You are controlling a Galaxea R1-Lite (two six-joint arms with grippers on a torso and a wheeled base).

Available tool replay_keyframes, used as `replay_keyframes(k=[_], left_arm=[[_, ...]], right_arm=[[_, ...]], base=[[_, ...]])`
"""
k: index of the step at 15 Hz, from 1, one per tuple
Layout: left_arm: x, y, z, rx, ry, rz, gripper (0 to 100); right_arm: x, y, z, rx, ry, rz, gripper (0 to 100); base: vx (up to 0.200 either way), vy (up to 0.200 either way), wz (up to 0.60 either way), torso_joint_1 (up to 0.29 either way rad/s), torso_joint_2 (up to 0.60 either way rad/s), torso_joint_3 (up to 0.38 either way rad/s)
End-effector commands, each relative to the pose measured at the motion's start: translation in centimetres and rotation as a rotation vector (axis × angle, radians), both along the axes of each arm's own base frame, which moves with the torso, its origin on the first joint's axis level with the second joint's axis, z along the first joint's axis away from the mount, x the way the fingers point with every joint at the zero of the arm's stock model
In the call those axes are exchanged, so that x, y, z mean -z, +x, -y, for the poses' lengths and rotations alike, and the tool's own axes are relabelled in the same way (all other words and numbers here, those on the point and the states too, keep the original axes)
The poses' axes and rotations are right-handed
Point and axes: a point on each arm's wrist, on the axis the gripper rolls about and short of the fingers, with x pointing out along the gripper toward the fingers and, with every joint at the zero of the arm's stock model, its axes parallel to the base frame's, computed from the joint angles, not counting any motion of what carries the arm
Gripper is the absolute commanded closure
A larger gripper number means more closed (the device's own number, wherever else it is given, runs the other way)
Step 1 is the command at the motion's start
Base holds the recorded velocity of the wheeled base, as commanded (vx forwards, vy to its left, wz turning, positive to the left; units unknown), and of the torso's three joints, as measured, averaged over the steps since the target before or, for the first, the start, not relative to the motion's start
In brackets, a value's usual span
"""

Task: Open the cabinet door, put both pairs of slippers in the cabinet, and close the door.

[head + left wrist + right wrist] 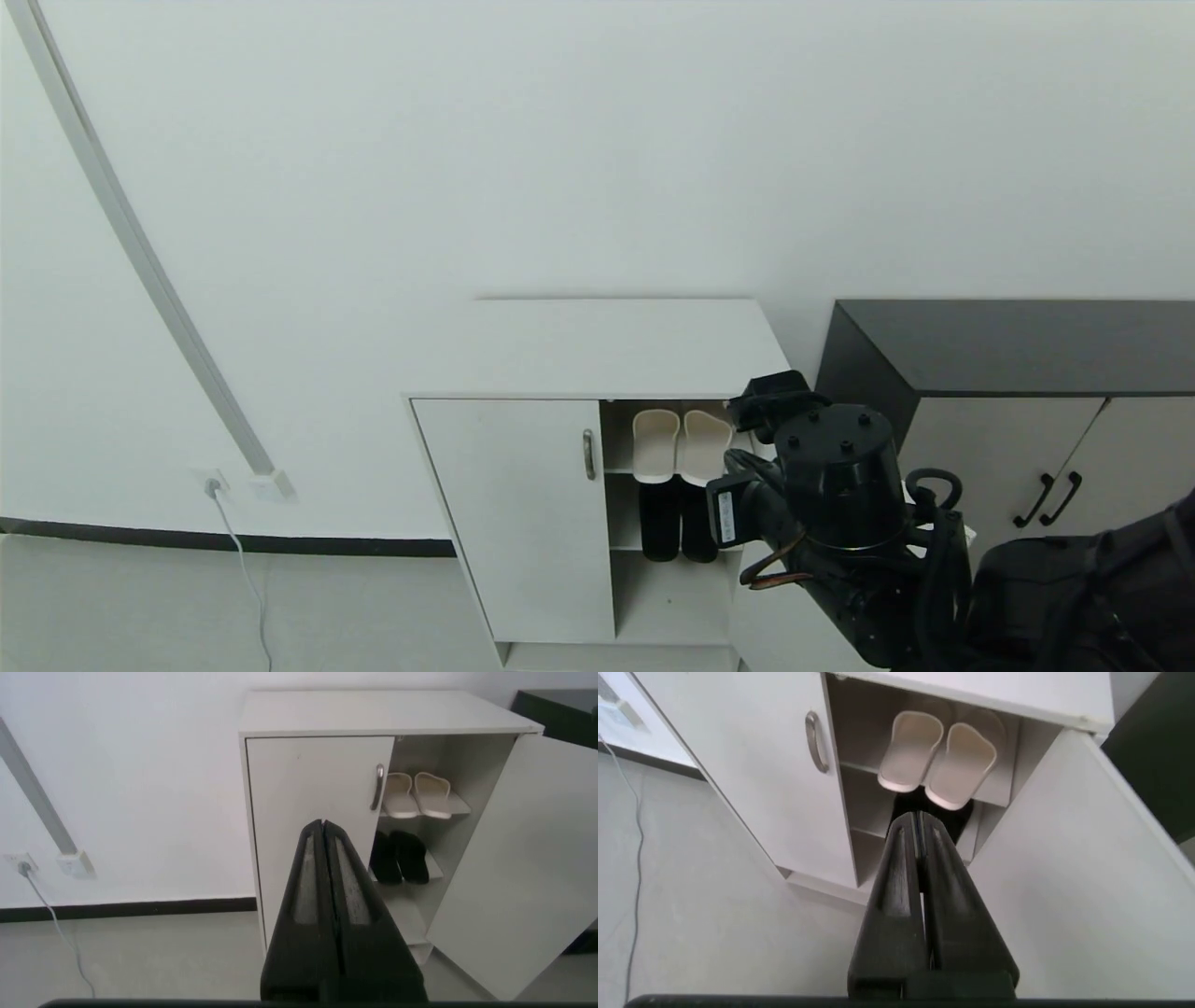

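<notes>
at three o'clock of the cabinet [597, 345], the door [542, 859] is hanging open. left gripper [322, 826] and right gripper [922, 819] are pinching closed on nothing; a hard push is risking the door rebounding ajar.

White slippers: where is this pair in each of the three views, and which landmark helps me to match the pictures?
Head view: white slippers on the upper shelf of the open cabinet half, right of the door handle, above the black slippers.
Left wrist view: white slippers on the same shelf, beside the door handle.
Right wrist view: white slippers beside the door handle.
Shared landmark: the door handle.
</notes>
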Motion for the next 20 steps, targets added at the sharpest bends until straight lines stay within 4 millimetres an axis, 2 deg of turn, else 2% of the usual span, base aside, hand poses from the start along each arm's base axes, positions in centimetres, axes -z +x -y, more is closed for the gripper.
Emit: replay_keyframes(k=[1,3,10,16,20], left_arm=[[0.0,0.01,0.0,-0.001,-0.001,-0.001,100],[0.0,0.01,0.0,-0.001,-0.001,-0.001,100],[0.0,0.01,0.0,-0.001,-0.001,-0.001,100],[0.0,0.01,-0.01,-0.004,-0.002,-0.002,100],[0.0,0.01,-0.01,-0.004,-0.002,-0.002,100]], right_arm=[[0.26,-0.15,0.25,0.0,-0.02,-0.003,100],[0.36,-0.17,0.28,0.0,-0.016,0.001,100],[0.57,-0.28,0.42,-0.004,-0.029,0.003,100],[0.56,-0.17,0.5,-0.003,-0.027,0.003,100],[0.67,-0.08,0.48,-0.002,-0.027,0.003,100]], base=[[0.0,0.0,0.0,0.183,-0.38,-0.222],[0.0,0.0,0.0,0.139,-0.32,-0.173],[0.0,0.0,0.0,0.005,-0.01,-0.005],[0.0,0.0,-0.6,0.003,0.0,0.001],[0.0,0.0,0.0,0.0,0.0,0.0]])
